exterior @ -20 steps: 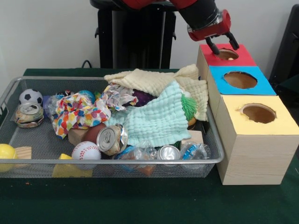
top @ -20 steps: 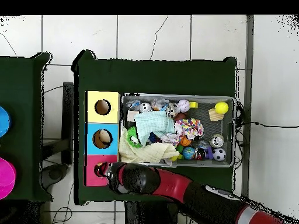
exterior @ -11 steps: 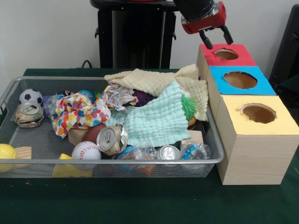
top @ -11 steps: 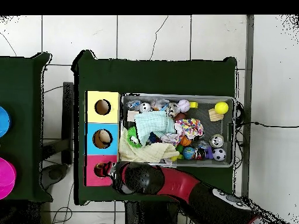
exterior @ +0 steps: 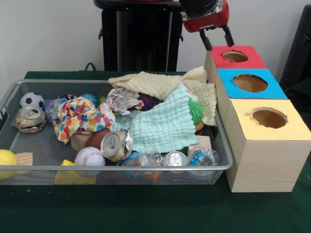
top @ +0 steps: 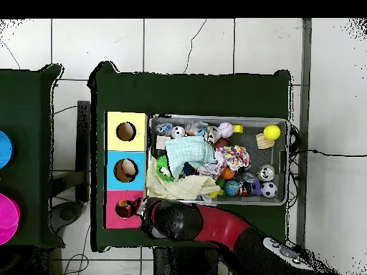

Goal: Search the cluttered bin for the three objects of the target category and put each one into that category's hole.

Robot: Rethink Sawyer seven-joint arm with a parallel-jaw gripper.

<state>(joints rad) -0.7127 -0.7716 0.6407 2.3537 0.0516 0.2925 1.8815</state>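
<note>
In the front view the wire bin [exterior: 116,167] sits on the green tabletop [exterior: 146,213], and going from its left end there is a yellow ball [exterior: 7,158] cut off by the picture's edge, a soccer ball [exterior: 32,100] above a crushed can [exterior: 30,119], a confetti-print cloth [exterior: 80,119], a baseball [exterior: 89,157], a second can [exterior: 116,144] lying on its side, then a mint cloth [exterior: 163,125] and a cream cloth [exterior: 160,83] heaped over whatever lies beneath; a green spiky toy [exterior: 197,110] peeks out at the mint cloth's right edge. Right of the bin stand the yellow box [exterior: 265,155], blue box [exterior: 248,83] and red box [exterior: 236,56], each with a round hole. The pincer [exterior: 215,39] hangs empty with its fingers [exterior: 227,36] spread, above the left side of the red box. The overhead view shows what the front misses: a pale round object [top: 128,169] lying inside the blue box's hole. In that view the arm [top: 215,225] covers the pincer, and the small things in the bin are hard to make out.
</note>
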